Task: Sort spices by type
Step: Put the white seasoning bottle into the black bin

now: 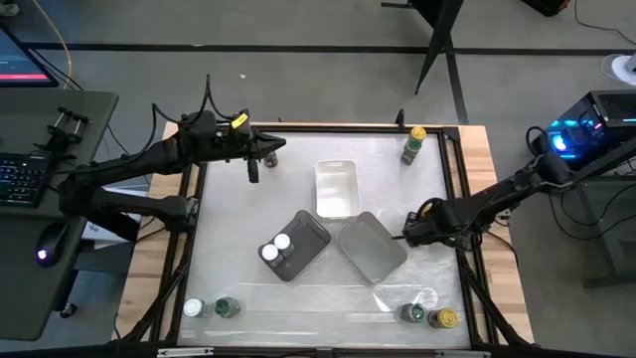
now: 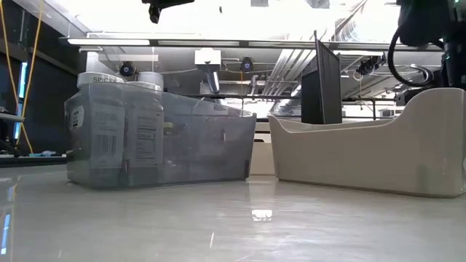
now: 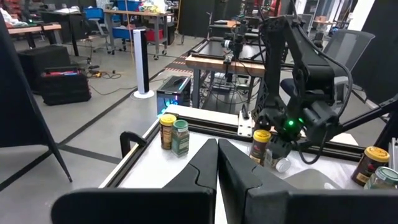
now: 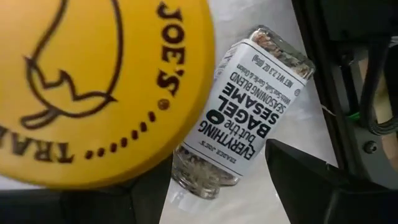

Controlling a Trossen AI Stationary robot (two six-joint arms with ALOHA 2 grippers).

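A clear spice jar [image 4: 249,106] labelled as bagel sesame seasoning lies on its side on the table by the grey tray's right edge. My right gripper [image 4: 221,193] points down over it, open, with one finger on each side of the jar's one end. A yellow-lidded jar [image 4: 93,87] stands upright right beside that gripper [image 3: 280,146], mostly hidden under the arm in the high view. Two white-lidded jars [image 1: 276,248] stand in the dark grey tray [image 1: 308,231]. My left gripper [image 1: 253,167] hangs shut over the table's far left. My right gripper comes at the lying jar from above, fingers pointing down on either side of its one end [image 4: 199,177]. One finger [image 4: 152,190] stands right against that end; whether it touches the jar I cannot tell. The other finger [image 4: 298,180] is apart from it.
A white tray [image 1: 336,171] and a light grey tray [image 1: 383,261] lie mid-table. Jars stand in pairs at the far right corner [image 1: 412,145], the near left [image 1: 210,307] and the near right [image 1: 429,316]. Bare table lies between the trays and the near edge.
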